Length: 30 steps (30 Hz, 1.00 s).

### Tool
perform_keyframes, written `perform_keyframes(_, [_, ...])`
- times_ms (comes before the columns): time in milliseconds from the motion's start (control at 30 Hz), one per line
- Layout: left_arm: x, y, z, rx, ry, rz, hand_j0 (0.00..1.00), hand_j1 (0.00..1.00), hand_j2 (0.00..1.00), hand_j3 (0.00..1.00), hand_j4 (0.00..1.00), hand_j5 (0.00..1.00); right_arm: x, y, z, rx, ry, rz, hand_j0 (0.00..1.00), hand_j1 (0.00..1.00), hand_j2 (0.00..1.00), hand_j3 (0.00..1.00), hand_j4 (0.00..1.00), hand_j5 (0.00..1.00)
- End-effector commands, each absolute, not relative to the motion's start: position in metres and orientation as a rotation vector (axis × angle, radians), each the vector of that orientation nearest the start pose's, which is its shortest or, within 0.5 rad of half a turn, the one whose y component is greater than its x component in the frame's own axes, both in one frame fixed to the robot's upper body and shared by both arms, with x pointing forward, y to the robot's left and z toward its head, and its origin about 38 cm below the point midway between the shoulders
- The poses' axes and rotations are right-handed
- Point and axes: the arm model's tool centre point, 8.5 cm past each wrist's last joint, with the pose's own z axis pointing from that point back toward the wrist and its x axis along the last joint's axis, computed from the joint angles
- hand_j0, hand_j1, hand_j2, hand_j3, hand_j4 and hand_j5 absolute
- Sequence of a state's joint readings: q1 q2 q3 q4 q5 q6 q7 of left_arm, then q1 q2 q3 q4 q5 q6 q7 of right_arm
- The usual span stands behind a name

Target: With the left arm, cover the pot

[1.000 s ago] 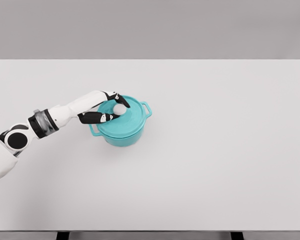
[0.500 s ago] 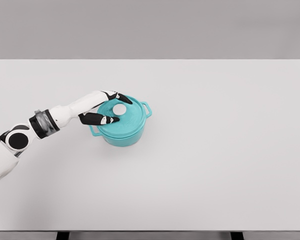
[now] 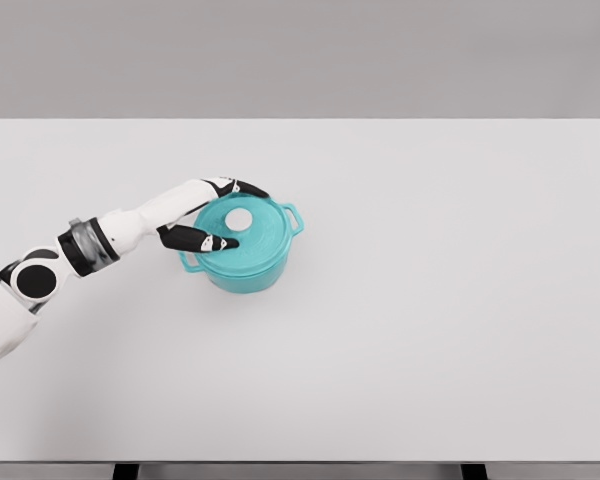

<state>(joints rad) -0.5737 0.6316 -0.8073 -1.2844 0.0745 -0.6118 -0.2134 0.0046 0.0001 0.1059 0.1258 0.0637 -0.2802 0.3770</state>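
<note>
I am seeing the teal pot (image 3: 242, 268) sitting on the white bench (image 3: 430, 300), with the lid (image 3: 250, 232) lying on top of it and the white knob (image 3: 239, 218) showing at the lid's middle. My left hand (image 3: 206, 215) is hovering at the pot's left edge, fingers (image 3: 248, 189) spread apart, gripping nothing.

1. A broad, matte, pale grey worktop (image 3: 430, 330) spreads on every side of the fingers (image 3: 212, 241).
2. Behind them stands a plain grey wall (image 3: 300, 55).
3. Light is soft and even.
4. Two dark legs (image 3: 473, 471) show under the near edge.
</note>
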Motion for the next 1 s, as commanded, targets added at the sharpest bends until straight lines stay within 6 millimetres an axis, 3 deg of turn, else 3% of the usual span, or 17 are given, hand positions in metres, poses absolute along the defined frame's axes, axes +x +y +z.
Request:
perform_keyframes(0, [0.431,0.237,0.145,-0.121,-1.816,-1.377,0.86,0.86,0.86,0.86,0.86,0.86,-0.023,-0.24,-0.253,0.31,-0.107,0.199,1.0,1.0,1.0,1.0,1.0,1.0])
perform_keyframes(367, [0.429,0.235,0.151,-0.141,-1.835,-1.367,0.93,0.93,0.93,0.93,0.93,0.93,-0.024,-0.24,-0.253,0.311,-0.106,0.199,1.0,1.0,1.0,1.0,1.0,1.0])
perform_keyframes(633, [0.419,0.253,0.178,-0.153,-1.87,-1.354,0.95,0.95,0.95,0.95,0.95,0.95,-0.023,-0.24,-0.253,0.31,-0.107,0.199,1.0,1.0,1.0,1.0,1.0,1.0])
perform_keyframes(667, [0.412,0.272,0.188,-0.145,-1.861,-1.343,1.0,1.0,1.0,1.0,1.0,1.0,-0.023,-0.24,-0.253,0.31,-0.107,0.199,1.0,1.0,1.0,1.0,1.0,1.0])
perform_keyframes(733, [0.405,0.293,0.2,-0.105,-1.842,-1.368,1.0,1.0,1.0,1.0,1.0,1.0,-0.023,-0.24,-0.253,0.31,-0.107,0.199,1.0,1.0,1.0,1.0,1.0,1.0])
perform_keyframes(833, [0.392,0.358,0.217,0.053,-1.784,-1.341,1.0,1.0,1.0,1.0,1.0,1.0,-0.023,-0.24,-0.253,0.31,-0.107,0.199,1.0,1.0,1.0,1.0,1.0,1.0])
perform_keyframes(867, [0.388,0.371,0.218,0.084,-1.768,-1.329,1.0,1.0,1.0,1.0,1.0,1.0,-0.023,-0.24,-0.253,0.31,-0.107,0.199,1.0,1.0,1.0,1.0,1.0,1.0])
perform_keyframes(967, [0.388,0.383,0.211,0.107,-1.735,-1.313,1.0,1.0,1.0,1.0,1.0,1.0,-0.024,-0.24,-0.253,0.311,-0.106,0.199,1.0,1.0,1.0,1.0,1.0,1.0])
